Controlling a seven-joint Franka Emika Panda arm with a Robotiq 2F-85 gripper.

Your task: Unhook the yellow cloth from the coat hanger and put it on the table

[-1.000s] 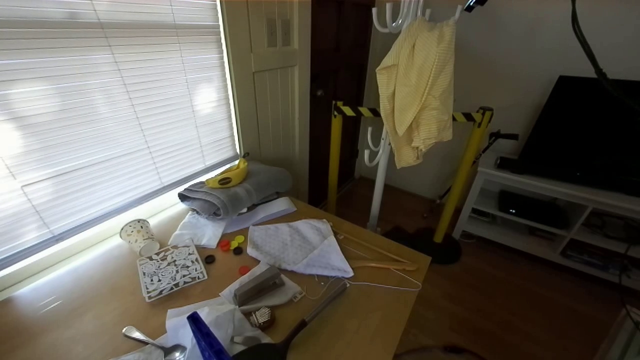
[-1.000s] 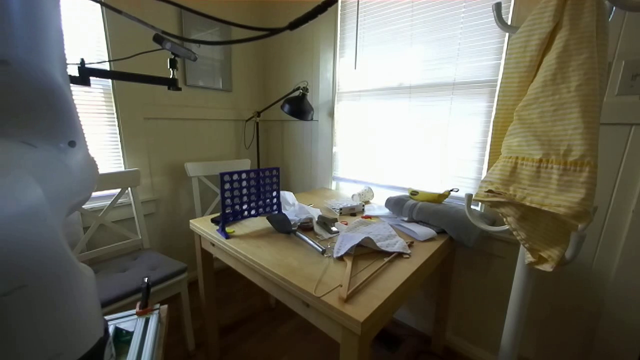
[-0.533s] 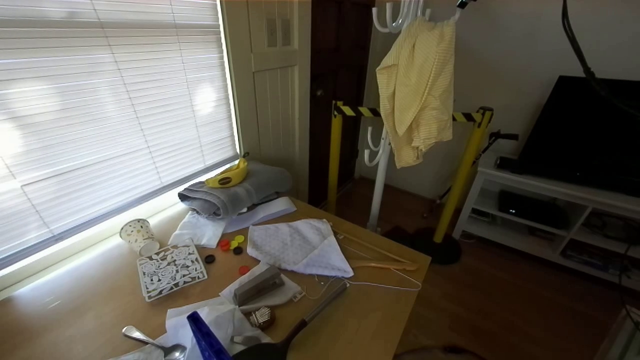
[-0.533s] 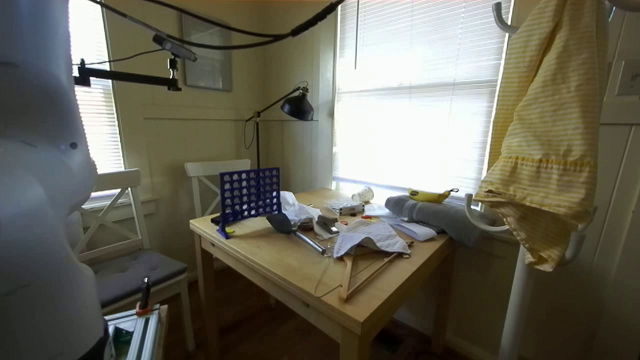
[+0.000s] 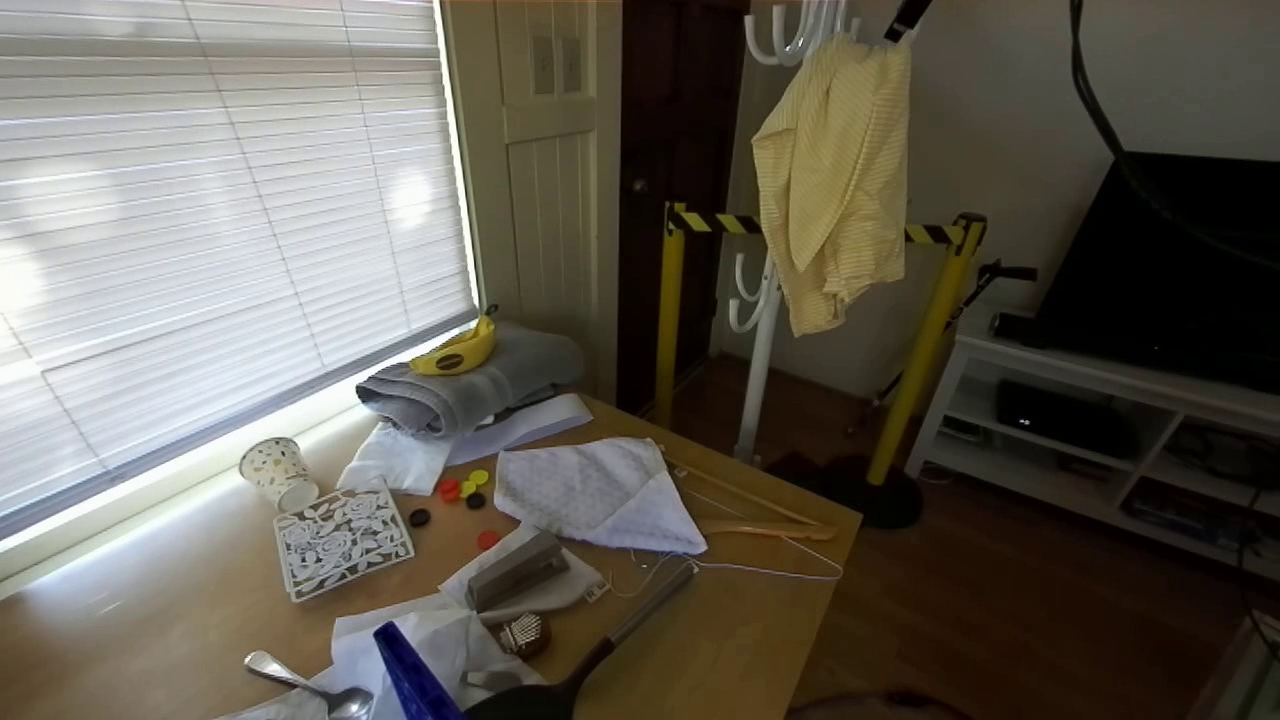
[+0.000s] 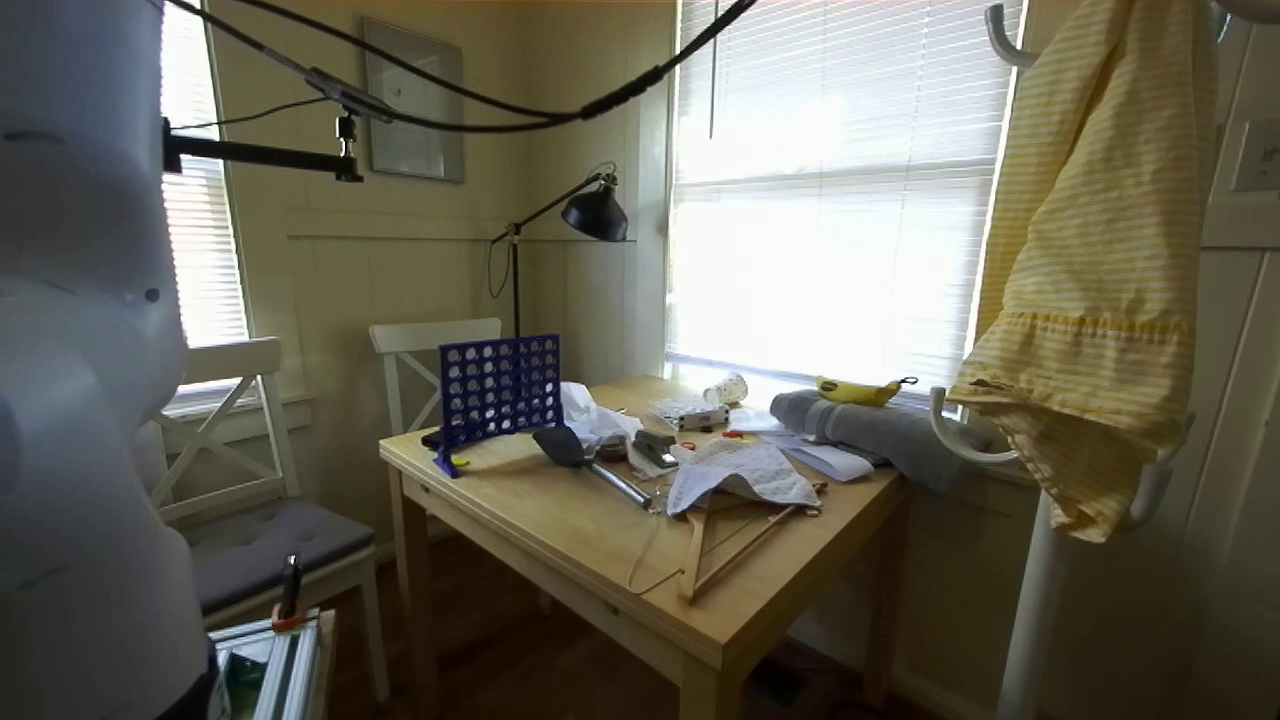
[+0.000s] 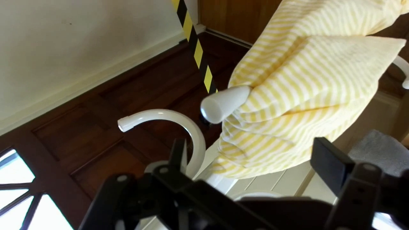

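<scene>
The yellow cloth (image 5: 835, 180) hangs from an upper hook of the white coat hanger (image 5: 758, 370). Both also show in an exterior view, the cloth (image 6: 1090, 280) and the rack's pole (image 6: 1030, 610). In the wrist view the striped cloth (image 7: 297, 105) drapes over a hook, whose rounded tip (image 7: 220, 105) sticks out of it. My gripper (image 7: 250, 148) is open and empty, one finger on each side of the cloth's near part; how far below it lies I cannot tell. One dark finger (image 5: 907, 18) shows at the cloth's top right corner. The wooden table (image 5: 740, 630) stands off to the side.
A second curved hook (image 7: 191, 127) rises beside my left finger. Yellow poles (image 5: 925, 350) with striped tape stand behind the rack. The table bears a wooden hanger (image 6: 740, 550), a white patterned cloth (image 5: 590, 490), a spatula (image 6: 600, 470) and a grey towel (image 5: 520, 370).
The dark finger at the top of an exterior view has come down and left toward the cloth's top. The arm and its cables have shifted. The cloth hangs unchanged.
</scene>
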